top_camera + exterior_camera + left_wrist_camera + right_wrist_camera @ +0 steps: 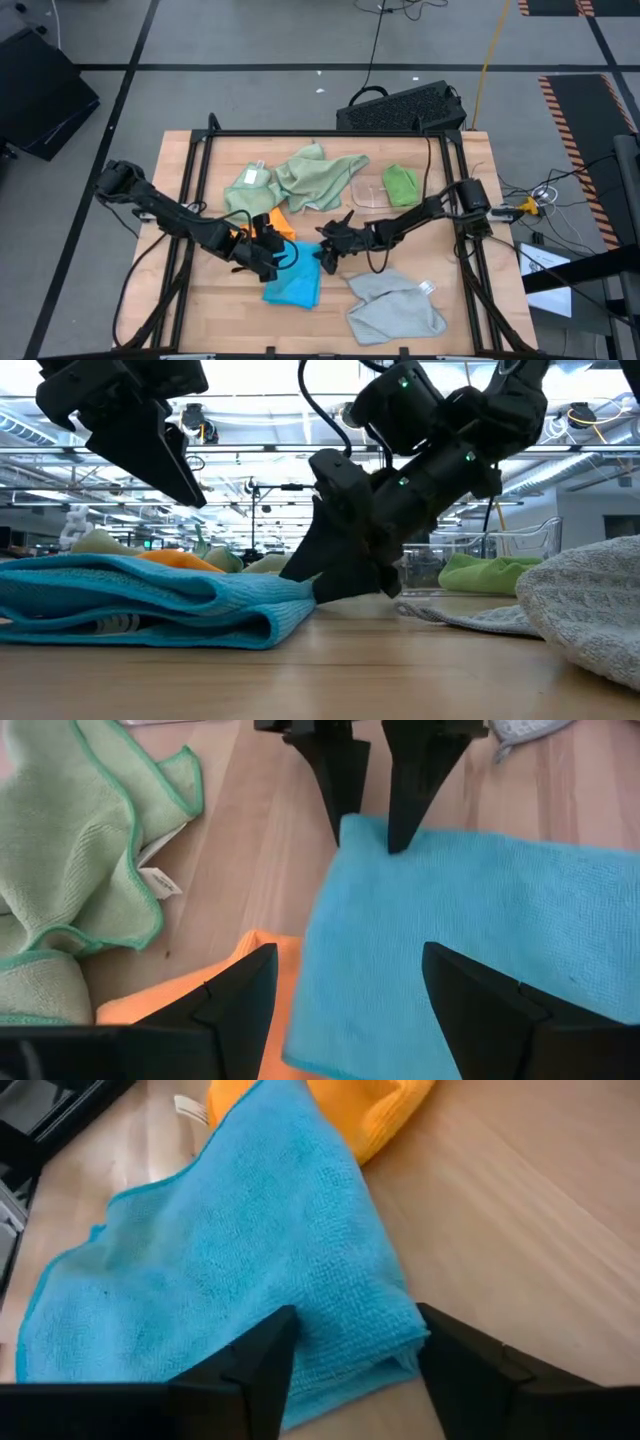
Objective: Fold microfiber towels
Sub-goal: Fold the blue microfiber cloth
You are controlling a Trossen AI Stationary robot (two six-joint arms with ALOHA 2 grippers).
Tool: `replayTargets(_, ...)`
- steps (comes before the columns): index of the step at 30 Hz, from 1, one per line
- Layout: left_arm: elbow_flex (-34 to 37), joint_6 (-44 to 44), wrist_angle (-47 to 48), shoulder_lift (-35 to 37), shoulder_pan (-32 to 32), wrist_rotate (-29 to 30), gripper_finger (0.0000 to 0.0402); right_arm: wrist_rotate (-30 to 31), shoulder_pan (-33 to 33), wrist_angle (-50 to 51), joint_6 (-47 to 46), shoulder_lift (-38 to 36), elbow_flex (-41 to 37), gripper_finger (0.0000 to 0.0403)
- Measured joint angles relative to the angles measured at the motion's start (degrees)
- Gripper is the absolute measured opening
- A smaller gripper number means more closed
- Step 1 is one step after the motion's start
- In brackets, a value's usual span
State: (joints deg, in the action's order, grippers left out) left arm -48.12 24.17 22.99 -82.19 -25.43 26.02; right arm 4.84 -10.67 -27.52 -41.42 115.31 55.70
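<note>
A bright blue towel [292,282] lies folded more than once on the table's near middle, its fold [350,1350] toward my right gripper. An orange towel [279,222] lies just beyond it, partly under its far edge. My left gripper [345,960] hangs open above the blue towel's left part, clear of it in the low view [150,450]. My right gripper [355,1320] is open and low at the towel's right corner, a finger on either side of the fold. Two pale green towels [305,180] lie bunched at the far middle, and a grey towel [395,305] lies at the near right. My right gripper comes slanting down from the table's right at the blue towel's folded corner [350,825]. One fingertip [397,840] rests on the towel's top, and the other [338,830] stands at its edge by the bare wood. The towel lies flat on the table, more than two layers thick there.
A clear tray [368,192] at the far right holds a bright green towel [400,184]. A black box [402,108] stands beyond the table's far edge. Bare wood shows between the blue towel and the grey towel [590,600], and along the near left.
</note>
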Motion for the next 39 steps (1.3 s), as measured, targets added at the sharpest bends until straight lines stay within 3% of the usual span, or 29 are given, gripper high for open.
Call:
replayTargets(5, 0.0, -1.02, -0.52, 0.0, 0.0, 0.13, 0.0253, 0.78, -0.95, -1.29, 4.76, 0.9, 0.0, 0.0096)
replayTargets(9, 0.0, -0.8, -3.2, 0.0, 0.07, 0.15, 0.0253, -0.54, -1.66, -1.22, 13.61, 0.37, -0.11, 0.0014)
replayTargets(13, 1.69, -2.75, -8.26, 0.0, 0.26, -0.11, 0.0253, 0.07, -2.2, -1.95, 22.74, -1.63, -0.12, 0.0016)
replayTargets(19, 4.86, -7.52, -12.68, -0.04, 3.34, -5.32, 0.0253, 0.83, -2.26, -2.06, 30.21, -4.15, -0.11, 0.0006)
replayTargets(28, 8.21, -11.57, -12.47, -0.04, 9.33, -21.23, 0.0246, 1.28, -3.39, -2.24, 38.04, -6.37, -0.11, 0.0007)
replayTargets(32, 8.24, -12.11, -12.48, 0.16, 8.82, -23.2, 0.0199, 2.48, -3.34, -2.21, 38.8, -6.71, -0.11, 0.0007)
replayTargets(39, 8.24, -6.07, -12.62, 0.2, 4.37, -18.3, 0.0029, 2.45, -3.64, -2.08, 34.87, -7.57, -0.09, 0.0007)
